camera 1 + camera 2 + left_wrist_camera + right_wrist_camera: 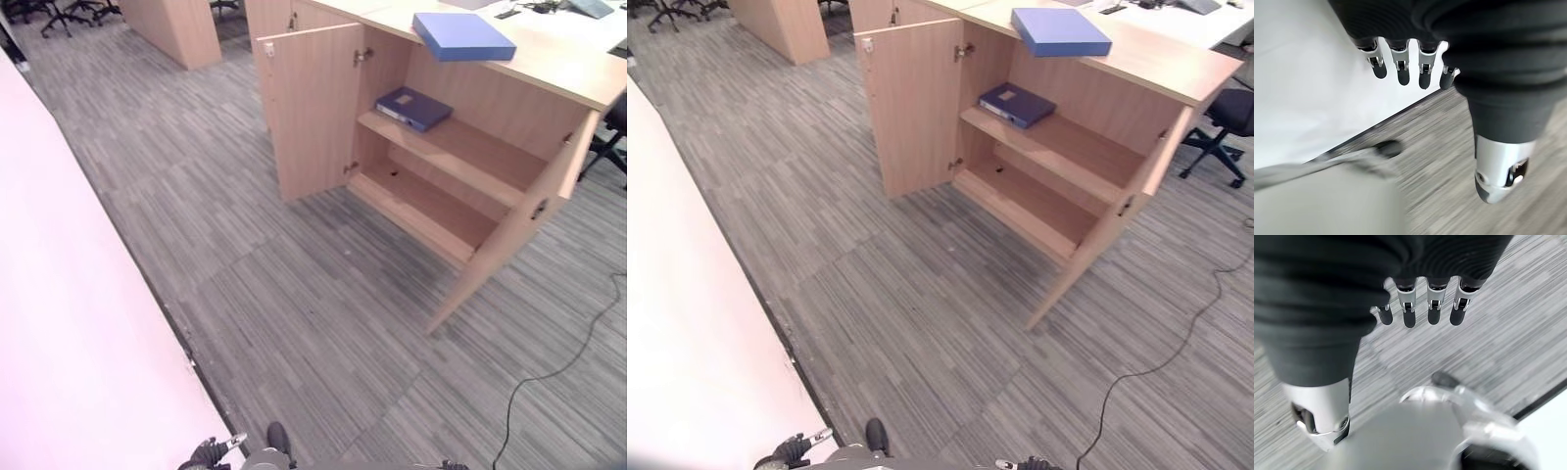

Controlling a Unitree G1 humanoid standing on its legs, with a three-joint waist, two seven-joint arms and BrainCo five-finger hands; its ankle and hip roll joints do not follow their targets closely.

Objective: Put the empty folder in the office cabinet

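Blue folder (462, 36) overhanging cabinet (460, 147) edge

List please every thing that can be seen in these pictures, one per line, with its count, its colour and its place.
cabinet: one, light wood, both doors open, ahead on the floor.
shelf: one, light wood, inside the cabinet.
dark blue folder: one, lying on the shelf at its left end.
light blue folder: one, lying flat on top of the cabinet.
carpet: grey, striped, covering the floor.
office chair: several, black, one to the right of the cabinet, the others in the background at the top left.
white panel: one, along the left side.
left hand: one, fingers straight, holding nothing, hanging over the carpet's edge.
right hand: one, fingers straight, holding nothing, hanging over the carpet.
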